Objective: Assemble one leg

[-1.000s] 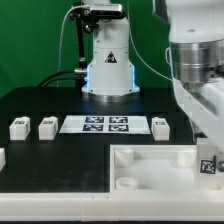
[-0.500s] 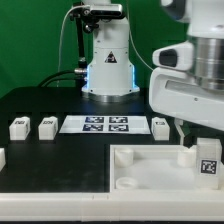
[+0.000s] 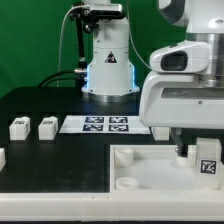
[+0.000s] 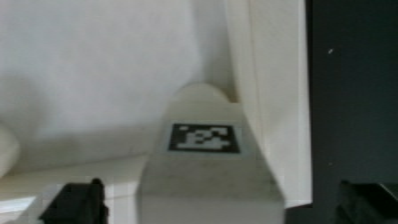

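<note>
A white leg (image 3: 208,163) with a black-and-white tag stands on the right end of the big white panel (image 3: 150,166). My gripper (image 3: 193,150) hangs right over it, open. In the wrist view the leg (image 4: 205,120) lies between my two dark fingertips (image 4: 73,203), with a gap on each side, and my gripper (image 4: 217,203) touches nothing. Two more legs (image 3: 18,127) (image 3: 46,126) stand on the black table at the exterior view's left.
The marker board (image 3: 95,124) lies flat at the middle of the table. The robot base (image 3: 107,60) stands behind it. The panel's raised rim (image 4: 267,70) runs beside the leg, with black table (image 4: 356,80) past it.
The arm has come down and toward the exterior view's left, over the leg on the panel. It now hides the leg that stood right of the marker board.
</note>
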Robot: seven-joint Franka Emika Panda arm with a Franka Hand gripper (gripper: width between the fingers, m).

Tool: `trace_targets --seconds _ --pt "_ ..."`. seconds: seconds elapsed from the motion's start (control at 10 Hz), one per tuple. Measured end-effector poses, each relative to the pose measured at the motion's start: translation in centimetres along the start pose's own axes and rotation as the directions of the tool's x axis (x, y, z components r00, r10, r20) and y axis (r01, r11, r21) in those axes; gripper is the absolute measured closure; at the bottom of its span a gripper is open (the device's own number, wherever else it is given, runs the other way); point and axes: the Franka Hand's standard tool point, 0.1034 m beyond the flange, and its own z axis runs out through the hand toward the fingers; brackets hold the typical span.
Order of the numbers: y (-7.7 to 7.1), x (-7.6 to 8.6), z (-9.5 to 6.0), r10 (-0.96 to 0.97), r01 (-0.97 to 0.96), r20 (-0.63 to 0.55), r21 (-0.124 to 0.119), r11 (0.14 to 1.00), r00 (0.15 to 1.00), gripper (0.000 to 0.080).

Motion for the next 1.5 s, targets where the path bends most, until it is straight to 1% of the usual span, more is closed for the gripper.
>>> trace_targets --seconds 0.1,0.2,0.3,0.4,0.5,0.6,0.8,0.9,1.0,1.1,1.2,1.3,1.4,1.5 --pt "-0.17 -0.09 0.06 0.007 -0.007 0.001 0.001 1.0 1.0 0.0194" --pt "-0.19 -0.11 0.08 0.027 -0.027 0.002 0.0 1.0 1.0 0.0194" --pt "-0.17 -0.11 0.09 0.03 -0.03 0.002 0.0 1.0 1.0 0.037" --pt "-0.27 -0.15 0.11 0.119 -0.119 0.004 0.004 0.993 0.993 0.037" --pt "-0.18 -0.14 0.14 0.192 -0.192 0.005 0.003 0.981 0.981 0.0506" --pt "-0.08 -0.13 0.15 0.308 -0.308 0.007 0.004 0.951 0.951 0.0506" --pt "0.03 -0.14 0.17 0.466 -0.466 0.011 0.001 0.885 0.885 0.0506" --pt "0.13 -0.13 0.17 0.597 -0.597 0.032 -0.014 0.802 0.801 0.0506" --pt "0.49 0.1 0.23 0.724 -0.726 0.055 0.003 0.688 0.687 0.0506" --pt "0.73 -0.18 0.27 0.837 -0.841 0.091 0.037 0.539 0.54 0.0506" --pt "0.62 -0.45 0.32 0.928 -0.937 0.132 0.044 0.345 0.348 0.0506" --pt "0.46 -0.46 0.35 0.966 -0.979 0.16 0.036 0.201 0.204 0.0506" --pt "0.35 -0.46 0.36 0.979 -0.995 0.175 0.031 0.097 0.1 0.0506" --pt "0.37 -0.44 0.36 0.983 -0.999 0.179 0.01 -0.037 -0.034 0.0506"
